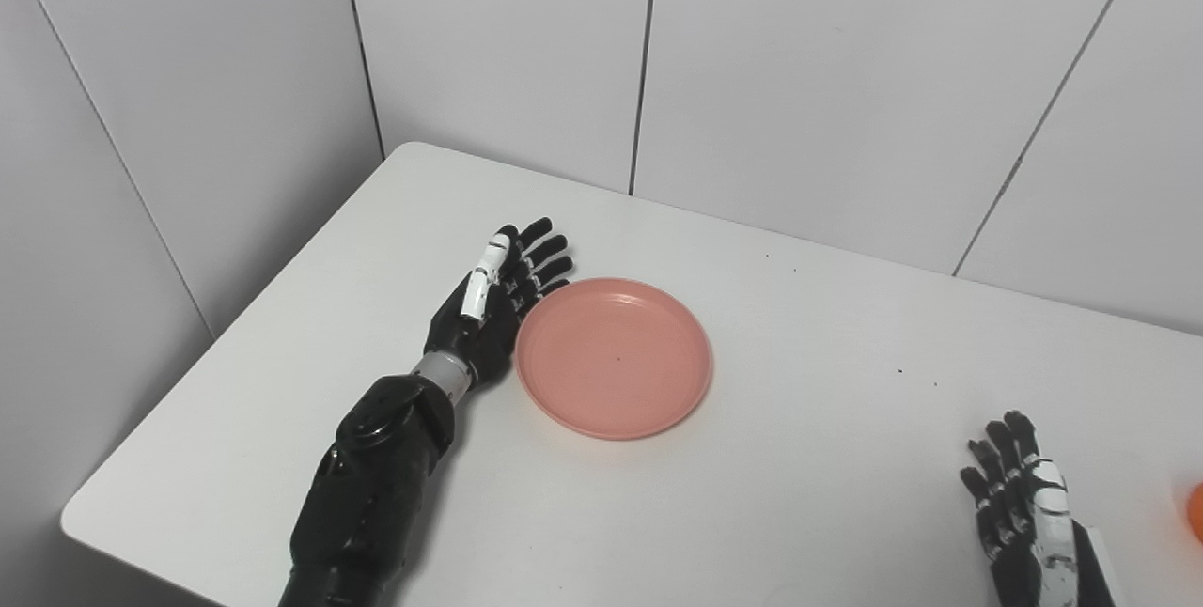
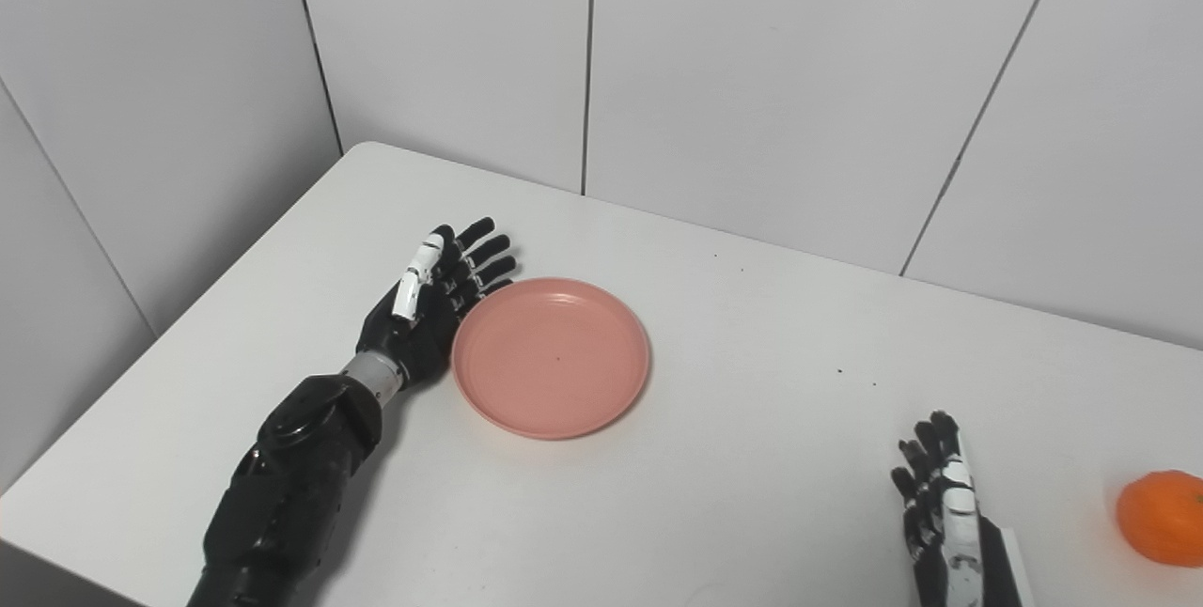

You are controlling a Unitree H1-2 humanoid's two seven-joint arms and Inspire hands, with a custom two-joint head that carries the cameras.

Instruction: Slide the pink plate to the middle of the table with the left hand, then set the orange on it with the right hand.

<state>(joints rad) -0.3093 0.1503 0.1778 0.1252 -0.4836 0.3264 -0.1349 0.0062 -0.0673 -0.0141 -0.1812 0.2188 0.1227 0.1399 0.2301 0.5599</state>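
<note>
Beside the plate (image 1: 613, 358), the left hand (image 1: 489, 306) is resting flat against its rim, fingers spread, grasping nothing. Rightward, the right hand (image 2: 945, 504) is waiting unclenched, the orange (image 2: 1161, 517) lying near it on the tabletop (image 1: 827, 457), not yet lifted; sliding looks nearly done.

Round orange fruit (image 1: 1195, 513) cut by right edge in left eye view, only a sliver shows; nearly whole in right eye view. Black-and-white right hand (image 2: 945, 518) cropped at bottom edge, wrist unseen. Left hand's (image 1: 489, 306) palm side hidden, contact with round pink plastic plate (image 1: 613, 358) rim unclear.
</note>
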